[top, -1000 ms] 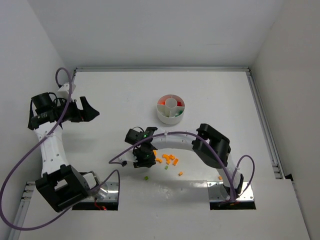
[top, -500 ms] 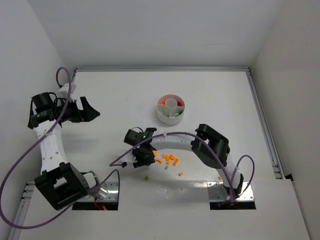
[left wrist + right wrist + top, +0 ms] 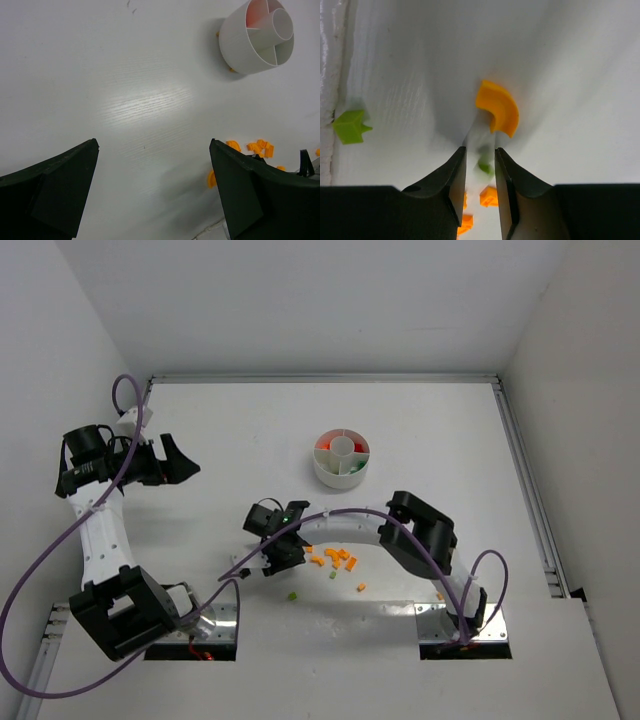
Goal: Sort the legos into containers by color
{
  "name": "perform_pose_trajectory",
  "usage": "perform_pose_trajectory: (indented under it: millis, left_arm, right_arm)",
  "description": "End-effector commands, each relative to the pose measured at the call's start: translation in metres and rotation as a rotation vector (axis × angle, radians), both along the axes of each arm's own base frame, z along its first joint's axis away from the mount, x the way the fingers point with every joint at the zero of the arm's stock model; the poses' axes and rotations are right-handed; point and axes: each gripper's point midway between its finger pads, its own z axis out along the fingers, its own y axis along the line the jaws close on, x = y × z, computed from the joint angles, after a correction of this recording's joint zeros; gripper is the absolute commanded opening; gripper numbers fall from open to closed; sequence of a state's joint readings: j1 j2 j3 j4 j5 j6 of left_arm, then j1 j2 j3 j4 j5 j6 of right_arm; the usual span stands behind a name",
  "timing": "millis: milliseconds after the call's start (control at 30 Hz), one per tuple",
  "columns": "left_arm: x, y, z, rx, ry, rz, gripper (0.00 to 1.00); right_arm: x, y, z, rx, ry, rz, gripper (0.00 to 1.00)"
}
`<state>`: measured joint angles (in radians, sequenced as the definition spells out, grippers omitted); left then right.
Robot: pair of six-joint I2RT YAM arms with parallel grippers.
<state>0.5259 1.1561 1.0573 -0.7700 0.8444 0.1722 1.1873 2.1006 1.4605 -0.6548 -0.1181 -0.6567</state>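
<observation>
1. Most of the loose legos (image 3: 335, 558) lie in an orange scatter on the table (image 3: 230, 430). In the top view they sit just to the right of the right gripper (image 3: 278, 555). 1 green lego (image 3: 293, 595) sits alone, nearer the arm bases.
2. In the right wrist view that claw's jaws stand close together, with only a narrow slot between them. Something pale with a green blur shows in the slot, and we cannot tell whether they are clamped on it.
3. The coming move turns on 1 orange arch (image 3: 497, 107). It lies straight ahead of the fingertips, just beyond them and a little toward the right-hand finger. Its hollow side faces back at the claw, and its span runs slantwise across the slot. We judge that a grab needs a short advance and wider jaws.
4. The left gripper (image 3: 153, 145) has its jaws wide apart with nothing in them, well apart from the scatter. The right arm is clearly the nearer one.
5. The dish (image 3: 343, 457) stands beyond the scatter, farther from the bases and to the right of the right claw. 1 wedge shows red-orange and 1 shows green.
</observation>
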Motion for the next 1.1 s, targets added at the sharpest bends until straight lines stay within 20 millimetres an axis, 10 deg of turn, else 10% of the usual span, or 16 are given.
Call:
perform_pose_trajectory:
  millis: [0, 467, 700, 1067]
  left_arm:
    - [0.0, 0.002, 0.012, 0.026, -0.051, -0.001, 0.99]
    - [-0.001, 0.002, 0.014, 0.045, -0.068, -0.012, 0.99]
    - [-0.006, 0.0, 0.014, 0.075, -0.091, -0.027, 0.99]
    - [-0.011, 0.005, 0.007, 0.035, -0.054, 0.016, 0.99]
  right_arm:
    - [-0.006, -0.006, -0.025, -0.052, -0.007, 0.028, 0.29]
    - [-0.003, -0.018, -0.006, -0.098, -0.005, -0.031, 0.31]
    - [-0.039, -0.049, 0.027, -0.069, 0.117, -0.07, 0.34]
    - [-0.081, -0.019, 0.044, 0.103, 0.343, -0.101, 0.45]
